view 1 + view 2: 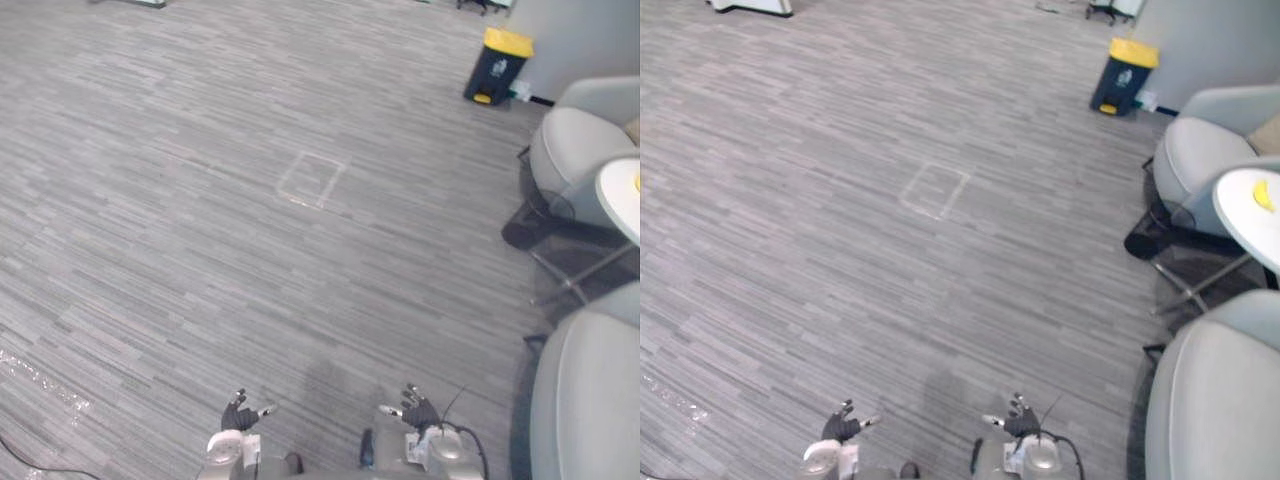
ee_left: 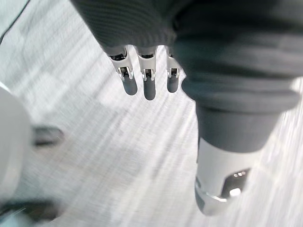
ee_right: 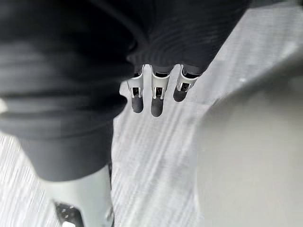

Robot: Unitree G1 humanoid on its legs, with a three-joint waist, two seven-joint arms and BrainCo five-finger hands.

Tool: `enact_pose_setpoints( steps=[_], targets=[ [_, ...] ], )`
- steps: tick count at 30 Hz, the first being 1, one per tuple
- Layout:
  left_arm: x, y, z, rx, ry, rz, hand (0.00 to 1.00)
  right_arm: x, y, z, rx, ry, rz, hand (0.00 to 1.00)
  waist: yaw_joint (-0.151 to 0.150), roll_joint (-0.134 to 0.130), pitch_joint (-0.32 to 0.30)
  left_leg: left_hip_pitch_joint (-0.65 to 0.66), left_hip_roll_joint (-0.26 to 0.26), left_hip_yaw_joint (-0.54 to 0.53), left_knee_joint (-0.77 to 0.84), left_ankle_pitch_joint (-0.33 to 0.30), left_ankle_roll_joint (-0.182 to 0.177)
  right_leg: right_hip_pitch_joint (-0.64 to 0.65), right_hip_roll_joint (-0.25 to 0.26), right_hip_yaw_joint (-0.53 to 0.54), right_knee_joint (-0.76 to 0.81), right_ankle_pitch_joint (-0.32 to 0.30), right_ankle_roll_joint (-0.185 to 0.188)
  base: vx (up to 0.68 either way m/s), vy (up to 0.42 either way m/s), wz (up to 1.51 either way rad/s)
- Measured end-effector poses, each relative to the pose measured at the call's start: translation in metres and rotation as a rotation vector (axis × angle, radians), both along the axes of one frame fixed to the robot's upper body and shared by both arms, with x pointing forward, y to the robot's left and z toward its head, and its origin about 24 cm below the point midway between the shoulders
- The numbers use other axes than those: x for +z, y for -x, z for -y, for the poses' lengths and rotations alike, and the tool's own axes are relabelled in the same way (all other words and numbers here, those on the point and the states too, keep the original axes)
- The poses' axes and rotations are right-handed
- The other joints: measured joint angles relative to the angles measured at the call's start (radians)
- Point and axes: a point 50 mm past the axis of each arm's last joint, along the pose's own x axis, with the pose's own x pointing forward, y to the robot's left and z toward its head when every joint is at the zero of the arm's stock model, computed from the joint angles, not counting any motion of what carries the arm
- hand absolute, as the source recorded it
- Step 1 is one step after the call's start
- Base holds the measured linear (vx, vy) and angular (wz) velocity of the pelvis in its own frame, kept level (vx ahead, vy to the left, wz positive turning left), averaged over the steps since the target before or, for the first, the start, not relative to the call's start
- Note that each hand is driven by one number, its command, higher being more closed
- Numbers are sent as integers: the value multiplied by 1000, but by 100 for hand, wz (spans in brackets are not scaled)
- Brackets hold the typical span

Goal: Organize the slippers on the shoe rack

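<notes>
Left hand (image 1: 239, 414) is hanging low at the near edge of the floor, fingers (image 2: 149, 86) straight and loosely spread, gripping nothing. Right hand (image 1: 417, 412) is hanging just as low on the other side, well apart from the left, fingers (image 3: 156, 100) also straight and relaxed, holding nothing. Both are hovering over grey striped carpet (image 1: 150, 200), not touching it as far as the wrist views show.

Where the slippers are lying relative to either hand: cannot tell.

A pale square outline (image 1: 311, 180) is sitting on the carpet ahead of the hands, well apart from them. A dark bin with a yellow lid (image 1: 497, 65) is standing far ahead on the right by the wall. Two grey chairs are sitting along the right side, one farther off (image 1: 580, 140), one near (image 1: 590, 400) just beside the right hand's side. Between them a white round table (image 1: 1240, 215) is standing, something small and yellow (image 1: 1263, 194) lying on it.
</notes>
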Motion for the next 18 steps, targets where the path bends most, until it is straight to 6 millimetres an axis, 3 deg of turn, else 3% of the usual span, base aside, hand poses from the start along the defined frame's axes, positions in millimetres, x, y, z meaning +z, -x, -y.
enact_pose_setpoints(
  steps=[1,2,3,4,7,8,10,12,14,15,16,17,18],
  targets=[
    [0,0,1,0,4,-2,0,0,1,2,-6,2,-4,0,-3,1,0,9,2,-14,2,-11,-7,2,4,12,-23,58,-6,478,-257,83],
    [-3,4,5,2,16,-19,0,-2,3,6,-31,2,-15,0,-15,22,-21,25,31,-46,-1,-33,-28,12,26,3,-9,110,-40,538,-249,64],
    [-4,7,8,13,27,-28,0,-1,2,9,-34,12,-16,0,-8,46,-29,32,55,-48,19,-23,-46,21,33,-27,21,72,-63,557,-244,56],
    [-4,7,9,13,29,-27,0,-1,2,9,-34,13,-16,0,-6,49,-27,30,59,-47,39,-18,-54,29,32,-35,33,61,-72,544,-228,45],
    [-4,8,10,45,45,-20,0,-3,6,10,-25,17,-30,0,-13,58,-26,-115,111,-11,503,52,-117,182,48,-92,-9,-17,-93,551,-263,49],
    [-2,8,5,76,41,-6,0,-3,6,8,-19,15,-30,0,4,66,-19,-204,183,47,741,81,-110,260,78,-90,-55,-42,-114,250,-91,-2],
    [1,9,-1,105,30,15,0,-3,8,2,-18,-1,-33,0,29,58,-18,-305,262,156,887,51,-94,367,95,-78,-113,-80,-129,418,-110,-17],
    [3,7,-3,105,27,36,0,-3,8,0,-11,-4,-31,0,34,56,-23,-376,272,225,820,25,-91,442,84,-68,-182,-82,-121,522,-43,-19],
    [4,7,-2,105,28,37,0,-4,8,-1,-11,-7,-37,0,41,55,-22,-411,240,294,605,19,-84,494,56,-51,-225,-81,-100,506,67,-28],
    [4,6,-2,101,30,38,0,-5,9,0,-13,-7,-46,0,45,51,-22,-432,190,298,414,51,-80,522,28,-41,-250,-88,-84,321,71,-18],
    [4,6,-1,101,31,38,0,-5,10,0,-16,-6,-51,0,46,51,-23,-437,173,295,354,72,-82,530,20,-40,-259,-90,-81,548,172,-33],
    [4,4,0,85,30,43,0,-9,15,4,-38,-5,-80,0,61,54,-25,-435,112,265,112,259,-65,571,1,-17,-290,-101,-58,554,212,-33],
    [4,4,0,80,29,43,0,-11,17,4,-38,-5,-102,0,67,46,-30,-417,84,247,98,299,-14,586,-11,5,-302,-98,-46,554,212,-27]
  ],
)
